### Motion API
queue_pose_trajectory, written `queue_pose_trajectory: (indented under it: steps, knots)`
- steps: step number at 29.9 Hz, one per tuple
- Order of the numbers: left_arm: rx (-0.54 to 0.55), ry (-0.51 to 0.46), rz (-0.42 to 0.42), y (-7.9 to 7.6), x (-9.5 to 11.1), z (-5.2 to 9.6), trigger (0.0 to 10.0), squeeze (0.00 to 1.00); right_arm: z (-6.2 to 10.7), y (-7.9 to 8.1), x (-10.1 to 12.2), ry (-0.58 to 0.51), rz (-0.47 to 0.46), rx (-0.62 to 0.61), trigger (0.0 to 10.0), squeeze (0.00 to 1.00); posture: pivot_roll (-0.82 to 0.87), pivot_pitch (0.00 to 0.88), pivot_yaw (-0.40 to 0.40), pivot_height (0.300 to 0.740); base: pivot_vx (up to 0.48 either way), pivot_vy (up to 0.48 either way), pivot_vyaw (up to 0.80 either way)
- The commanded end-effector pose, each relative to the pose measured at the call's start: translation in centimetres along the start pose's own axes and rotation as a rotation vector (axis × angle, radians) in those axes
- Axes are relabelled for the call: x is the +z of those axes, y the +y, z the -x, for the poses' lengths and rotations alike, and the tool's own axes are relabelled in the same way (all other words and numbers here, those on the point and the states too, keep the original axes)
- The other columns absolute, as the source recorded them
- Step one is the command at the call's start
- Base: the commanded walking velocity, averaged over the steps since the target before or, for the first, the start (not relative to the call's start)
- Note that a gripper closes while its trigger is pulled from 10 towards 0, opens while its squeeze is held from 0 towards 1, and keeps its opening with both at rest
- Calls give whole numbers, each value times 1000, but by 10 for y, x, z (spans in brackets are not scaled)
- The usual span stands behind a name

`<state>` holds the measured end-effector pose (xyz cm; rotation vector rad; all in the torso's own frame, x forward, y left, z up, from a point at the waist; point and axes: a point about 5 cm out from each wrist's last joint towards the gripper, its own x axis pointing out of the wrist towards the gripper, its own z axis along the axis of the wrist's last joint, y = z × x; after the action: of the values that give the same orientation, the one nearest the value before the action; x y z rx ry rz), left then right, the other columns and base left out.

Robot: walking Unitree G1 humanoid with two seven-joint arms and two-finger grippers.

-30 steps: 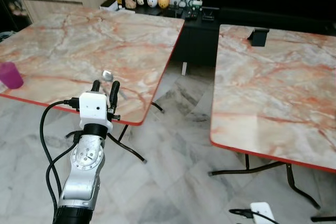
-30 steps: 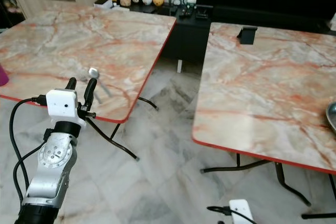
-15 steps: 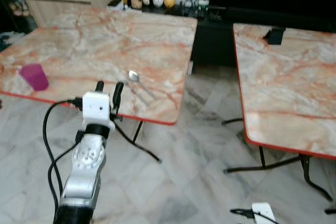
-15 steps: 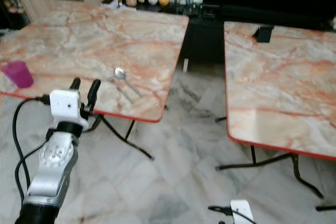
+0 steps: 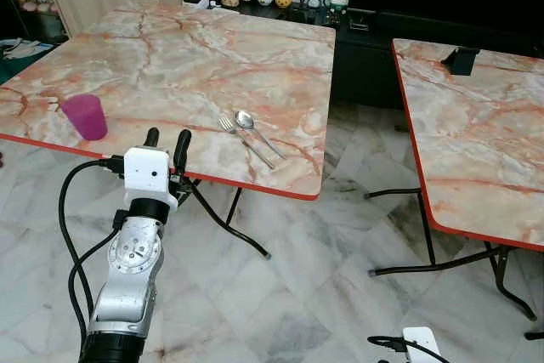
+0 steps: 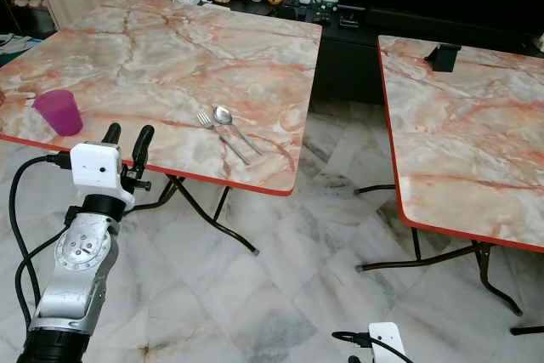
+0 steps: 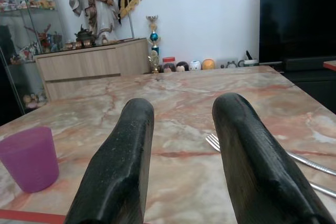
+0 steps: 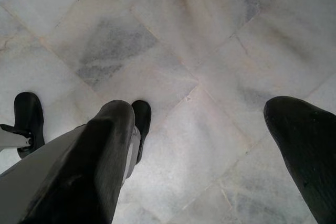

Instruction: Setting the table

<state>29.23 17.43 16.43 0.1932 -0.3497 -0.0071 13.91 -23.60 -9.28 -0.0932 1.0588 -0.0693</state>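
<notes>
We counted two tables (image 5: 212, 57), one cup (image 5: 85, 116), one fork (image 5: 245, 138) and one spoon (image 5: 259, 133) beside it near the front edge. Left gripper (image 5: 166, 140) hung at that edge, jaws apart, empty. Right gripper (image 8: 210, 145), jaws wide, faced the floor (image 8: 173, 51). Since 1.0 s ago our view swung left; the fork came into sight.

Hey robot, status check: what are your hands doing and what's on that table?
Left gripper open, empty, raised at the table edge. Right gripper open, hanging over the floor. Purple cup, fork and spoon on the table. Nothing blocking.
</notes>
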Motion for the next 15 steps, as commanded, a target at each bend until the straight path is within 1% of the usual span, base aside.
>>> queue_pose_trajectory:
  steps: [1,2,5,15]
  knots:
    - [4,-5,3,0,2,0,10000,0,1,-6,0,-1,-18,-15,10000,0,111,0,-74,740,0,375,-788]
    - [6,-5,3,1,2,0,10000,0,1,-6,0,-4,-21,-12,10000,0,111,0,-74,740,0,480,-788]
    - [8,-6,2,1,3,0,10000,0,1,-6,2,-15,-6,-12,10000,0,110,0,-75,740,0,480,0]
    - [5,-9,13,-3,3,-2,10000,0,1,-7,3,-15,-9,-17,10000,0,106,0,-75,740,0,480,0]
